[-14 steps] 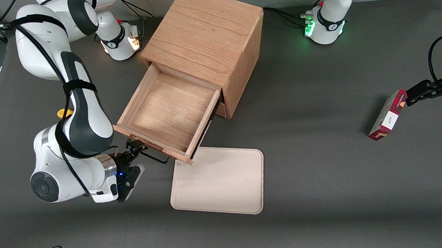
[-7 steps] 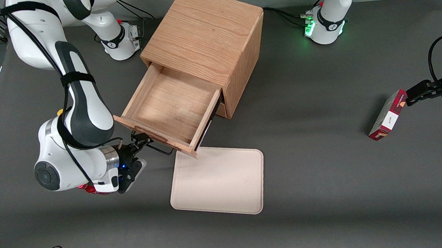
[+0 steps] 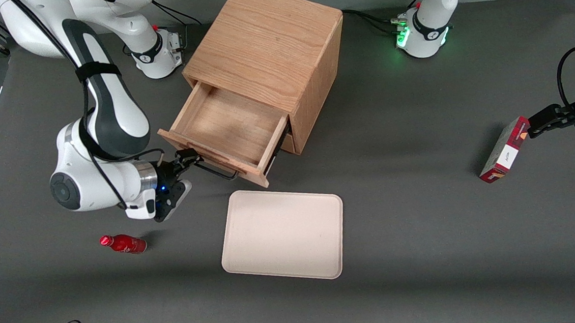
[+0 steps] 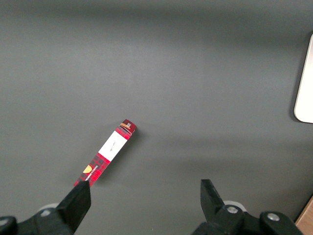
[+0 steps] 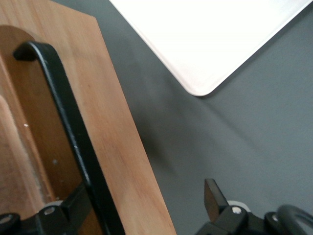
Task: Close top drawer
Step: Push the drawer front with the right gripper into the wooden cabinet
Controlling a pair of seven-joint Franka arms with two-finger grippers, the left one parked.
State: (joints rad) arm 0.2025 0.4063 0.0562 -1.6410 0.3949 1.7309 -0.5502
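Note:
The top drawer point(image 3: 227, 130) is a light oak box standing partly out of the oak cabinet point(image 3: 266, 44), and it holds nothing. Its thin black wire handle point(image 3: 216, 171) is on the front panel facing the front camera. My right gripper point(image 3: 184, 174) is open at the working arm's end of that panel. One finger point(image 3: 187, 158) lies against the handle and panel, the other is below and apart. In the right wrist view the handle point(image 5: 68, 112) and drawer front point(image 5: 117, 137) run between the spread fingers of the gripper point(image 5: 144, 205).
A cream tray point(image 3: 284, 233) lies flat on the table, nearer the front camera than the drawer; its corner also shows in the right wrist view point(image 5: 205, 34). A small red bottle point(image 3: 123, 244) lies near my arm. A red box point(image 3: 504, 150) lies toward the parked arm's end.
The drawer has slid partway into the cabinet, away from the front camera. My gripper has moved with its front. The red bottle has come into view.

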